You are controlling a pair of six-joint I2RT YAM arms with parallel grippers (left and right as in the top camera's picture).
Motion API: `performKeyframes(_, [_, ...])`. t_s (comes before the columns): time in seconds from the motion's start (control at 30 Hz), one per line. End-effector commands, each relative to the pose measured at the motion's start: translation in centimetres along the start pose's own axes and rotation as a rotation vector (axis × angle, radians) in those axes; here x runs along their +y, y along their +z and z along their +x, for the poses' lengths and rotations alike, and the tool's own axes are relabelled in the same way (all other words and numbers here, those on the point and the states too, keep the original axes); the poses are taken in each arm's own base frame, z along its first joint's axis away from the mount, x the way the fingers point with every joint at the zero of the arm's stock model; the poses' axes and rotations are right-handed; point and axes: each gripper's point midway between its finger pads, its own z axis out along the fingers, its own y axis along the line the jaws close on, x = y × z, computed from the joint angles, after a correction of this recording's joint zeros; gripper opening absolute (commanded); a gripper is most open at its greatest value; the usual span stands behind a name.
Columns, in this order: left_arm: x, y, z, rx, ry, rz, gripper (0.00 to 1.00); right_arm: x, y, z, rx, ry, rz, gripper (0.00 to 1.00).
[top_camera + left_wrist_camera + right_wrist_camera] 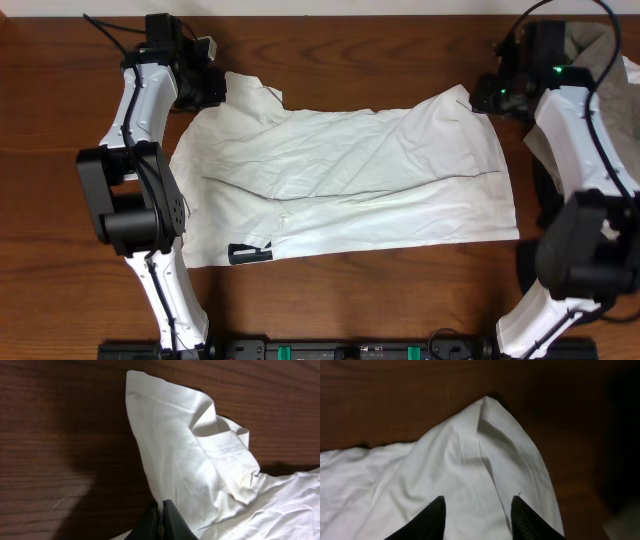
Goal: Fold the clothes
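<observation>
Mostly cropped, left jaws pinch the T-shirt (200, 460); right jaws gape astride it.

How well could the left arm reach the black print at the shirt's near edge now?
Probably yes, though not at once. Nothing covers the black print, which lies on that arm's side. But the left fingers are shut on a far corner of the T-shirt and must let go first.
</observation>
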Motion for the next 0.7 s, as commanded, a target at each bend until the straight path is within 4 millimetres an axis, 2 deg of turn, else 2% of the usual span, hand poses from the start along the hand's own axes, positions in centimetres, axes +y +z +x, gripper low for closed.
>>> performKeyframes(0.0, [-0.2,-0.5,-0.2,-0.007,-0.018,0.009,0.06,1.5,2.7,0.5,0.025,-0.021,-0.063,0.47])
performKeyframes(0.1, [-0.2,-0.5,-0.1,-0.004,-0.019,0.008,0.06,2.1,4.7,-0.1,-0.001,-0.021,-0.116,0.5])
performKeyframes(0.27, [-0.2,-0.5,0.0,0.0,-0.02,0.008,0.06,2.8,7.2,-1.5,-0.054,0.033,-0.171,0.49])
performKeyframes(0.4, [-0.2,-0.5,0.0,0.0,-0.02,0.008,0.06,2.7,8.8,-1.6,-0.064,0.071,-0.175,0.47])
performKeyframes(0.67, [-0.2,-0.5,0.0,0.0,-0.02,0.008,0.06,1.8,9.9,-1.9,-0.079,0.08,-0.152,0.45])
